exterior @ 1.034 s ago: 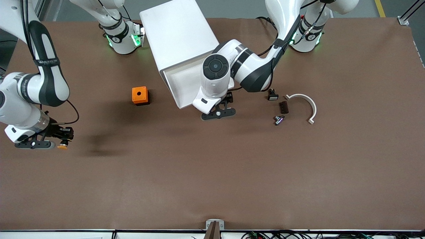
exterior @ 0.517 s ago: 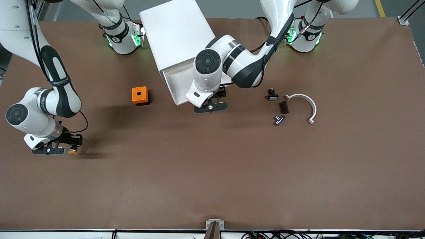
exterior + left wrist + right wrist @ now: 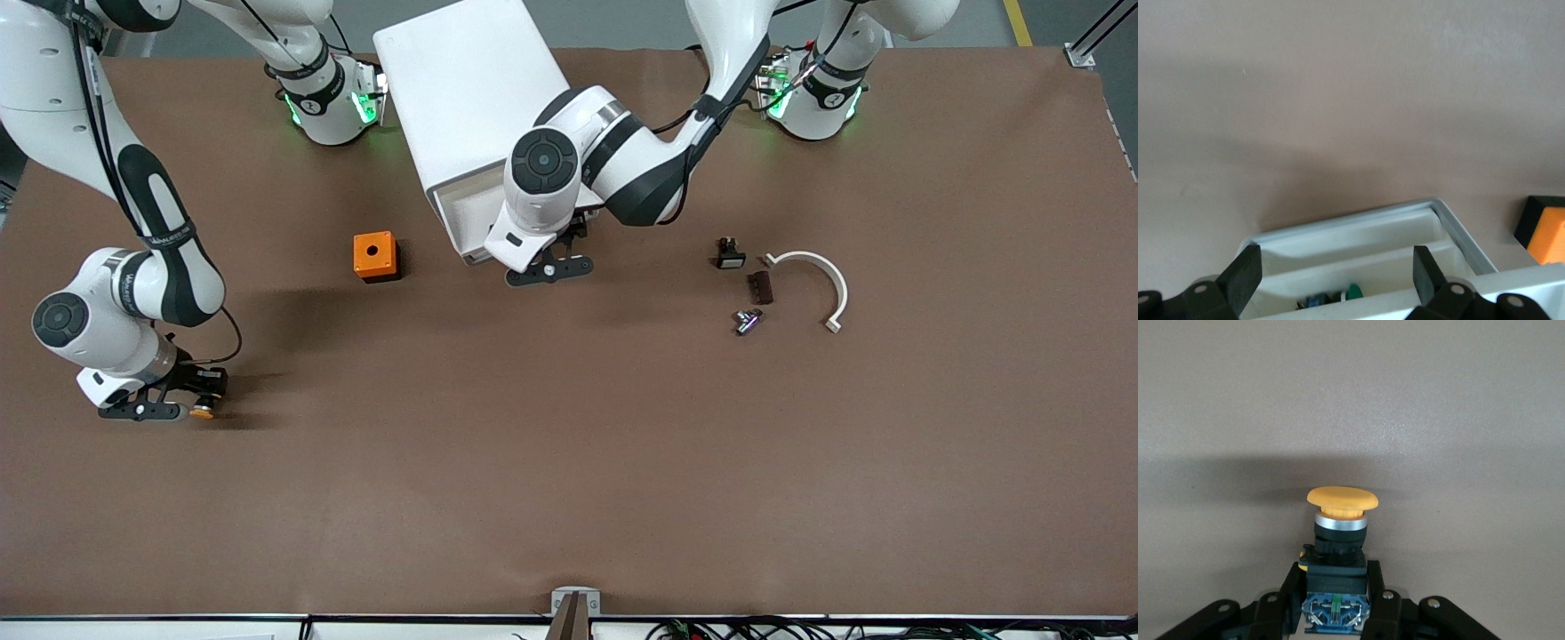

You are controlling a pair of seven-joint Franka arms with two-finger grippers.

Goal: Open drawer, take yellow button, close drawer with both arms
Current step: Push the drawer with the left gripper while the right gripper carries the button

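- Front view, nearest item: right end effector (image 3: 182, 411), low over the worktop (image 3: 569, 480) toward the right arm's end, about 8 o'clock from the orange cube (image 3: 373, 255). Fingers pinched on the button (image 3: 203, 412).
- Right wrist view: button (image 3: 1338, 547) gripped by its black-and-blue body, yellow cap pointing outward, bare worktop below. Risk, judged: the hold covers only the lower body, so a quick swing or a bump on set-down could twist the part loose or let it roll.
- Mid-distance, loose parts toward the left arm's end: small black-and-white part (image 3: 730, 254), dark block (image 3: 759, 287), metal fitting (image 3: 748, 320), white curved clip (image 3: 820, 283). Well apart from both end effectors; little risk.
- Left end effector (image 3: 549, 269), at 3 o'clock from the cube, against the drawer's front. Fingers spread, holding nothing.
- Left wrist view: left end effector (image 3: 1335, 280) straddles the drawer (image 3: 1365, 263), which is part-open with small items inside. Risk, judged: an off-centre push could skew or jam it, or leave it ajar.
- Farthest: cabinet (image 3: 471, 98), at 1 o'clock from the cube, standing askew. Risk, judged: unbraced, it may slide toward the bases instead of the drawer (image 3: 467, 218) closing.
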